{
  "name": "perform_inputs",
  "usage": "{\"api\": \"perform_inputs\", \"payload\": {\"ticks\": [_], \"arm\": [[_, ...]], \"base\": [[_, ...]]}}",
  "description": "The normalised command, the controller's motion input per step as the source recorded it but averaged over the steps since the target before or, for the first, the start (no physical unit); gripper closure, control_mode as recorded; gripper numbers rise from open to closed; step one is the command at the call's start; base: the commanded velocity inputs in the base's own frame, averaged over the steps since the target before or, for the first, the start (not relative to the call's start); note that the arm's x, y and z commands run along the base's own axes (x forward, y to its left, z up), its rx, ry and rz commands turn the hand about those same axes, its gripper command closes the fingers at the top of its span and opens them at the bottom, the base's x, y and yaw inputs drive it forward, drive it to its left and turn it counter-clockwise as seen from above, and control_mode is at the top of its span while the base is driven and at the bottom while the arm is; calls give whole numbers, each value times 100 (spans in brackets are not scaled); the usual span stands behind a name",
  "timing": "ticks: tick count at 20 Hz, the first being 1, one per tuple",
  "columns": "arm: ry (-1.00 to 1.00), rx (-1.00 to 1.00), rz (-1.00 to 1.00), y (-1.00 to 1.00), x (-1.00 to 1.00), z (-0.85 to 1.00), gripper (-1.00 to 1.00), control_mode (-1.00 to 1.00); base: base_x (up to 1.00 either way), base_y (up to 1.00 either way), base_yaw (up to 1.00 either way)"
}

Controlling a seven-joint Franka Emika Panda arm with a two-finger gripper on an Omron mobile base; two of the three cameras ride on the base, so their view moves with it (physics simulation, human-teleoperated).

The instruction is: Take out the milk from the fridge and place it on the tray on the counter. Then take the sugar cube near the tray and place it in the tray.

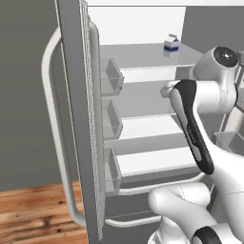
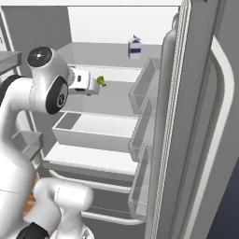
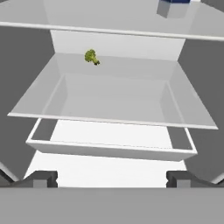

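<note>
The fridge point(image 1: 76, 119) stands open, its door swung to the left in the left base view and to the right in the right base view. The milk point(image 2: 135, 47), a small white carton with a blue band, stands upright at the back of the top shelf point(image 1: 143, 59). In the hand view its base point(image 3: 173, 6) shows at the upper right. My gripper point(image 3: 111, 179) is open wide with nothing between its fingertips point(image 3: 43, 178). It points into the fridge at middle-shelf height, below and short of the milk. The tray, the counter and the sugar cube are out of view.
A small green broccoli floret point(image 3: 91, 57) lies on the middle shelf, at the back left. A clear drawer point(image 3: 109, 148) sits below that shelf. Clear bins point(image 2: 142, 88) line the inside of the door. Wooden floor point(image 1: 33, 209) lies left of the door.
</note>
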Motion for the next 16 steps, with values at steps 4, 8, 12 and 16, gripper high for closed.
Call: {"api": "perform_inputs", "payload": {"ticks": [4, 8, 12, 16], "arm": [[-7, 0, 0, -28, 0, 57, -100, -100], [-17, 0, 0, -30, 0, 38, -100, -100], [-11, 0, 0, -29, 13, 11, -100, -100], [-2, 0, 0, -40, 46, 0, -100, -100]], "base": [[0, 0, 0], [0, 0, 0], [0, 0, 0], [0, 0, 0]]}}
